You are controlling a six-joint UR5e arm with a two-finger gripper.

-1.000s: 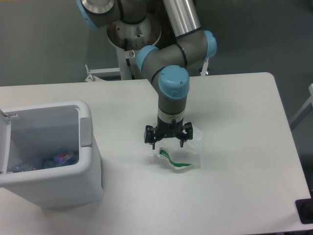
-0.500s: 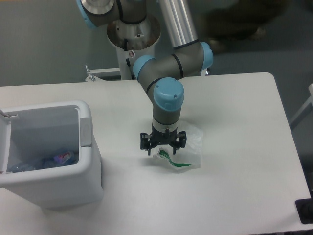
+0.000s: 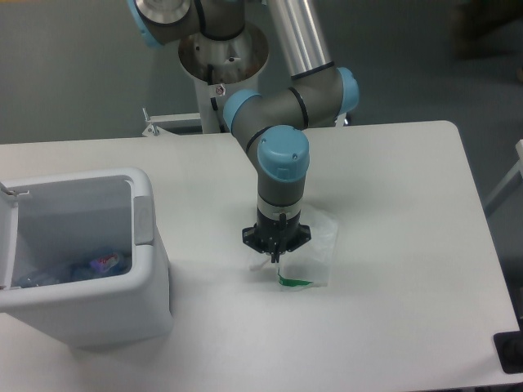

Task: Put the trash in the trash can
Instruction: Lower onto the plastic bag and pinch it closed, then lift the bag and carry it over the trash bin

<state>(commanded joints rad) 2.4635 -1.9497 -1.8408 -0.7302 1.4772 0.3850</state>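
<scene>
Change: wide-spread fingers half a second back, now drawn together on the bag's near-left edge; bag bunched up at the fingers, green strip shifted toward the front edge.
Gripper [image 3: 276, 258]: pointing straight down, clenched on the bag [image 3: 310, 249] (fingertips nearly meeting, plastic pinched between them).
Bag: clear, wrinkly, lying on the table [image 3: 392, 204] right of centre, just under and to the right of the wrist; short green strip at its front edge.
Bottle [image 3: 78, 268]: down in the bin, lying on its side, blue-white label with a spot of red showing.
Bin [image 3: 122, 314]: boxy, white, thick-walled, rounded corners, at the table's front-left; well apart from the bag.
Arm [image 3: 282, 106]: grey tubes with blue joint caps, reaching down from a mount behind the table.
Hidden or unclear: bag's left portion covered by the gripper; bottle's outline blurred and partly cut by the bin's front wall (cap end not discernible); bin's left side cut off by the picture edge; a dark object [image 3: 511, 353] at the lower right corner also cut off, kind not discernible.
</scene>
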